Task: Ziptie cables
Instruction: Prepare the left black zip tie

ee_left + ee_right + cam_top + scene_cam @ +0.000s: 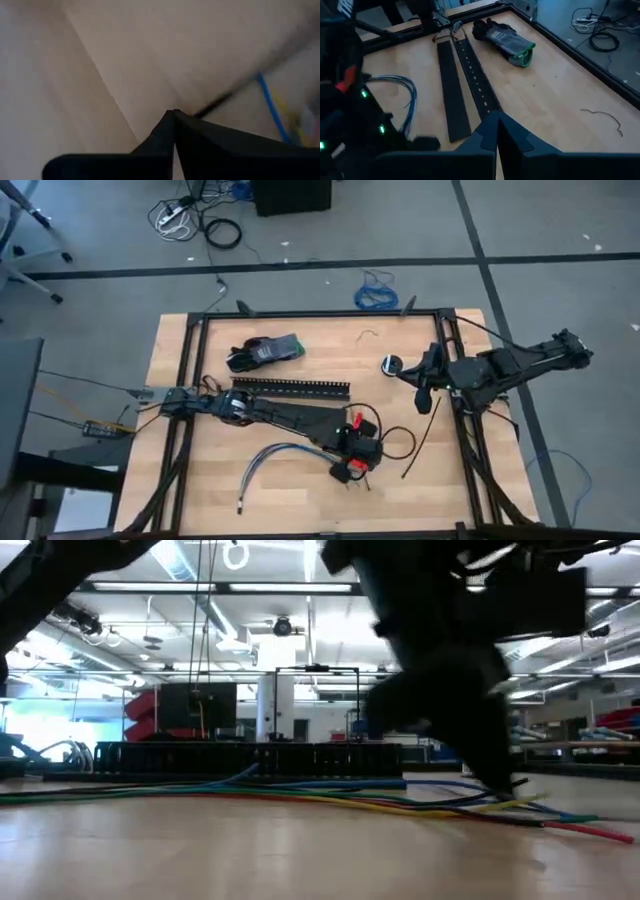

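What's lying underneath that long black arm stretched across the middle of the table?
The cables run under the left arm's wrist; their blue and grey strands splay out beside it. A thin black ziptie lies apart, uncovered. Whatever sits directly beneath the left pincer is hidden.

a robotics lab or workshop hall: a wooden table (300, 490) in a black metal frame (190, 360) stands on grey floor marked with dark tape lines (300, 265), loose floor cables (215, 230) nearby; behind it, ceiling strip lights (220, 587) and red racks (145, 715).
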You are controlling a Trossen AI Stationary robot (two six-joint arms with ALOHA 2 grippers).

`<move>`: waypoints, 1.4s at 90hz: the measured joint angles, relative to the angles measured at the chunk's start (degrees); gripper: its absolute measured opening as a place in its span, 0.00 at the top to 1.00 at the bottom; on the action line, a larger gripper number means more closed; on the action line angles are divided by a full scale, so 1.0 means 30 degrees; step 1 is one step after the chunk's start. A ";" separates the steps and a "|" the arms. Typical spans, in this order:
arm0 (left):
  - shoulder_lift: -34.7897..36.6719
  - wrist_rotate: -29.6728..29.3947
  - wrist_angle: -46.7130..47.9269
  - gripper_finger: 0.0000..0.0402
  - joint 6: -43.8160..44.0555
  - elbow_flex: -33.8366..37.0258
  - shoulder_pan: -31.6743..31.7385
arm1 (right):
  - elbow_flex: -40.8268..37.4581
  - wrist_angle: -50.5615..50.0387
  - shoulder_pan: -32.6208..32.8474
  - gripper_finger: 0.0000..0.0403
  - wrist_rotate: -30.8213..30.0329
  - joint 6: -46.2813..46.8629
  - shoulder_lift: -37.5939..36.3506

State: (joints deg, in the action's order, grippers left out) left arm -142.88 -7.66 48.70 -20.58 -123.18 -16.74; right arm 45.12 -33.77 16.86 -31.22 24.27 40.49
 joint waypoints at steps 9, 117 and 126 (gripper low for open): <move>0.1619 -0.0579 0.0853 1.00 0.0013 0.1860 -0.0350 | 0.0000 -0.0092 0.0007 1.00 0.0203 0.0000 0.0000; 0.8105 0.0515 -2.0224 0.62 1.2765 1.4569 -0.1606 | 0.0000 -0.0075 -0.0058 1.00 0.0291 -0.1180 0.0026; 0.6706 -0.0658 -1.6573 0.57 1.2954 1.2137 -0.1406 | 0.0000 -0.0096 -0.0058 1.00 0.0306 -0.1180 0.0058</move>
State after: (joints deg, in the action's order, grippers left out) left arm -122.77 -9.63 -1.02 18.28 -86.77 -20.96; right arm 45.12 -34.06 16.69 -30.31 20.73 40.66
